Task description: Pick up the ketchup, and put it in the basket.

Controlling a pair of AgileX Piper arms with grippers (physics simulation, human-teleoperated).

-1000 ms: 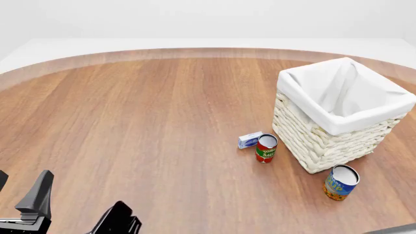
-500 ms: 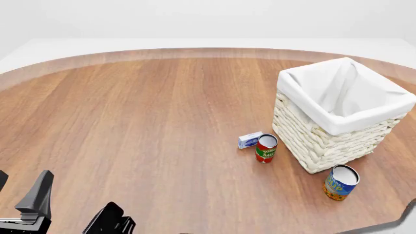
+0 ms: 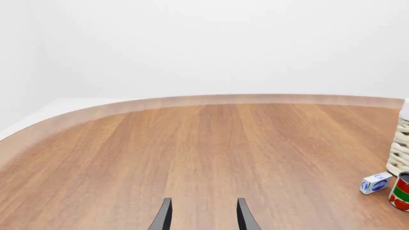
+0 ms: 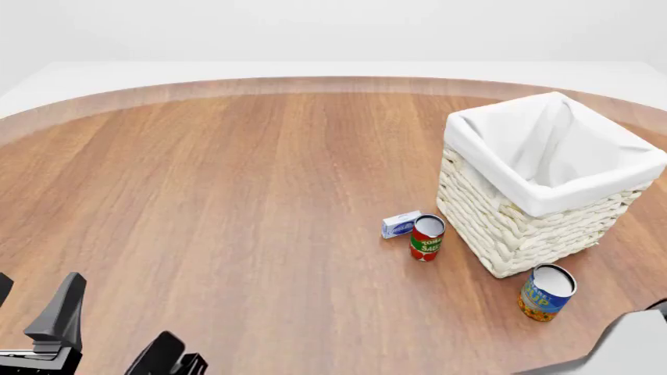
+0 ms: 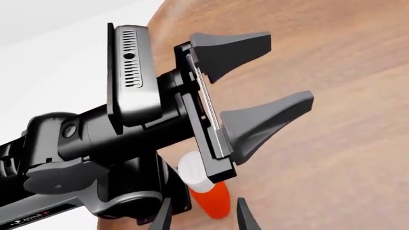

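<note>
The ketchup (image 5: 214, 199), a red bottle with a white cap, shows only in the right wrist view. It stands upright on the wood close to the left arm's base, which partly hides it. My right gripper (image 5: 203, 218) is open, its two fingertips apart with the bottle just ahead of the gap. My left gripper (image 3: 203, 219) is open and empty, low over the near left of the table (image 4: 30, 301). The basket (image 4: 521, 226), cream wicker with a white liner, stands at the right.
A red-and-green tomato can (image 4: 426, 237) and a small white-and-blue box (image 4: 401, 224) sit just left of the basket. A blue-and-orange can (image 4: 546, 292) stands in front of it. The left arm (image 5: 128, 124) fills much of the right wrist view. A pale right arm link (image 4: 625, 351) shows in the near right corner.
A dark part at the front view's bottom edge has slid left. The pale right arm link has risen into the bottom right corner. The left gripper has not moved.
</note>
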